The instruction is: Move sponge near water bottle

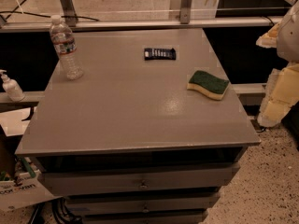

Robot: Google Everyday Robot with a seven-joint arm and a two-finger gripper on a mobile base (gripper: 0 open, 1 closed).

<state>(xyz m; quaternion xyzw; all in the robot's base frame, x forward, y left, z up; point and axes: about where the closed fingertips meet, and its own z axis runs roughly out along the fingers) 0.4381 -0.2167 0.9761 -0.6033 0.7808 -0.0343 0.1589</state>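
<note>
**Waiting on the grab: sponge and bottle on opposite sides**

Here's the sponge [208, 84], green side up, lying near the right edge of the tabletop [131, 120], roughly midway back, with nothing touching it. The water bottle [66, 48] stands upright by the left edge, well apart from it, with almost the whole tabletop between them. By my reading, none of the job is done yet: the pickup, the carry across and the set-down beside the bottle all remain.

The end effector [280, 92] hangs beyond the right edge, near the sponge but clear of it. It is open.

As for writing, the bottle's red-and-white label band gives no readable words. The black object [160, 53] near the far edge shows pale marks, illegible. Below the near left corner, a white box [18, 190] carries letters ending in "van".
</note>
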